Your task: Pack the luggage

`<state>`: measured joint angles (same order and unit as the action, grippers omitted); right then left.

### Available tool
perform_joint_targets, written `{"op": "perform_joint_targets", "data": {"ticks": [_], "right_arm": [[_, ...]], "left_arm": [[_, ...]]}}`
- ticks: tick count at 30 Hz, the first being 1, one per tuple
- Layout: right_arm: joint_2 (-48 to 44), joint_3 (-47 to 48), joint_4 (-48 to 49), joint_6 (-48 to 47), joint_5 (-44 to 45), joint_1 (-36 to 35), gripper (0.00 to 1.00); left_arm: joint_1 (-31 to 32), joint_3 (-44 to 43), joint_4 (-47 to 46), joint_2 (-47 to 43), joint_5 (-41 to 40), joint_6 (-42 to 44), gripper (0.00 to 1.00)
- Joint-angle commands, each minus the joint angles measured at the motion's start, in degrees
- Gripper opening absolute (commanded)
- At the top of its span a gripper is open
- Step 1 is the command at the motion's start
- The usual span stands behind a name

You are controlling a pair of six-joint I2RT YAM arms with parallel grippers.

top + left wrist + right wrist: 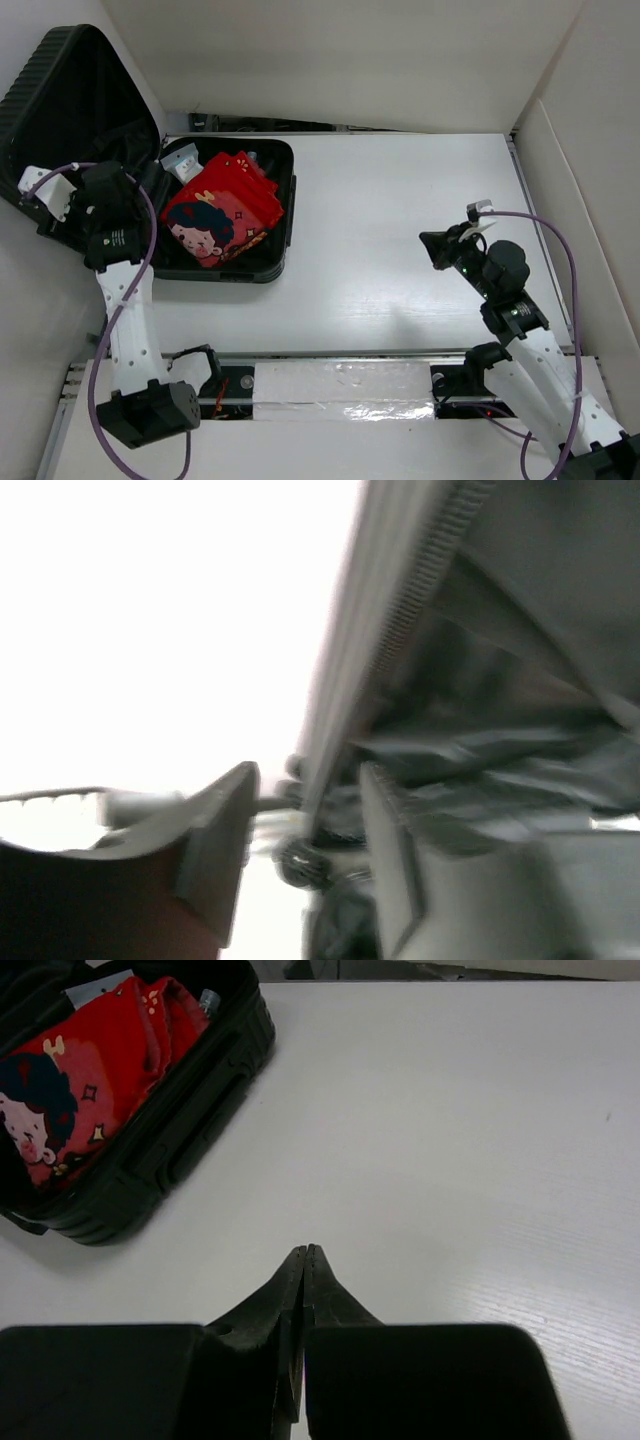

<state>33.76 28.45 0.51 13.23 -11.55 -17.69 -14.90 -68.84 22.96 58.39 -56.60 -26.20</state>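
Observation:
The luggage [288,200] lies open at the far left of the table, its ribbed lid [60,90] standing up against the wall. A red cloth with a cartoon girl [225,205] fills the base. My left gripper [100,185] is at the lid's near edge. In the blurred left wrist view the gripper [305,810] is open, with the lid's rim [345,680] passing between the fingers [215,840]. My right gripper [305,1252] is shut and empty above the bare table, right of the luggage [190,1110]; it also shows in the top view [432,248].
A white packet [185,162] and a small clear bottle [208,1000] lie in the far end of the luggage beside the red cloth [90,1060]. White walls close in the table on the left, back and right. A taped rail [340,390] runs along the near edge.

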Motion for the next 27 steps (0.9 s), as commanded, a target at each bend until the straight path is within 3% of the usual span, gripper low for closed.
{"op": "perform_joint_targets", "data": {"ticks": [1,3,4,5,7,9,12,15,17,19,21,27], "right_arm": [[-0.10,2.67,2.91,-1.11,-3.65,0.29,0.07],[1.13,3.28,2.57,-1.72,-6.01,0.29,0.13],[1.57,3.54,2.30,-1.89,-6.29,0.29,0.18],[2.01,3.63,2.39,-1.98,-6.64,0.29,0.29],[2.71,3.63,2.65,-2.07,-6.82,0.29,0.39],[3.07,3.63,2.91,-2.16,-7.34,0.29,0.40],[3.16,3.55,3.18,-2.07,-7.61,0.29,0.40],[3.59,3.46,3.53,-2.07,-7.17,-0.85,0.40],[4.56,3.72,3.44,-2.07,-7.08,-1.46,0.40],[5.35,4.59,2.65,-2.86,-6.47,-2.08,0.40],[6.32,4.51,2.82,-2.95,-3.76,-2.96,0.40],[11.14,4.86,3.88,-3.21,1.87,-7.00,0.40]], "left_arm": [[-1.19,0.37,0.25,2.95,-8.88,4.63,0.49],[-2.67,-1.29,0.33,6.11,-7.49,5.88,0.58],[-5.99,-1.82,0.50,6.90,-5.21,5.98,0.58],[-6.63,-2.09,0.77,7.96,-1.97,5.37,0.59],[-6.64,-1.39,-1.24,8.49,-1.50,6.93,0.57],[-8.83,-5.23,1.71,12.00,1.74,6.17,0.56],[-8.83,-10.87,2.96,15.52,4.91,6.33,0.47],[-8.83,-12.11,3.06,16.14,5.62,5.63,0.26],[-8.83,-10.19,2.62,15.09,7.19,5.46,0.06],[-5.42,-7.64,1.39,14.21,6.42,5.10,0.00],[-1.82,-5.35,0.86,13.07,3.78,5.45,0.00],[24.26,2.73,-2.93,2.44,-0.09,10.55,0.00]]}}
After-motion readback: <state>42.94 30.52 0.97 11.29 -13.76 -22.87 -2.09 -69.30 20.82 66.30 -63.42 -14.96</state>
